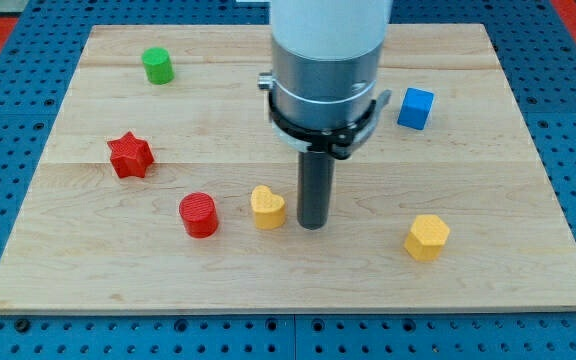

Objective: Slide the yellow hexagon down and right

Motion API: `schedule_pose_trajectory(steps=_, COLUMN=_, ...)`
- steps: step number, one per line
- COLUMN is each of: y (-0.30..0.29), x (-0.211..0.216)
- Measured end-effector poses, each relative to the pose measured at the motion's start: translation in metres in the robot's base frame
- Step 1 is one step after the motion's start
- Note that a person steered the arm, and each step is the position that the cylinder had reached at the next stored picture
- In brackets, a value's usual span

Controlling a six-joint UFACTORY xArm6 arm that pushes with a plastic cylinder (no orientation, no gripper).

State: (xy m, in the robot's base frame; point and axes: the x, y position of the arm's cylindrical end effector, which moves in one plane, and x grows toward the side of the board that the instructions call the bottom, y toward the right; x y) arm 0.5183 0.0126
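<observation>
The light is bright and even. Small soft shadows sit under the blocks. The wooden board (468, 150) looks sharp, with no glare or blur.

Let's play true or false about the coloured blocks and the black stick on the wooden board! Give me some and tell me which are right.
1. My tip is just right of the yellow heart. True.
2. My tip is touching the yellow hexagon. False: the hexagon sits apart, farther to the view's right.
3. The green cylinder is near the view's top left. True.
4. The blue cube is beside the red star. False: the cube is at the right, the star at the left.
5. The red cylinder is left of the yellow heart. True.
</observation>
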Motion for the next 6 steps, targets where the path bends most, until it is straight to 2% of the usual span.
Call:
schedule_pose_trajectory(steps=2, y=-0.063, x=-0.052)
schedule_pose_trajectory(steps=3, y=-0.084, x=-0.058)
schedule_pose_trajectory(steps=4, y=-0.014, x=-0.052)
schedule_pose_trajectory(steps=5, y=0.063, x=-0.006)
schedule_pose_trajectory(steps=6, y=0.136, x=0.015)
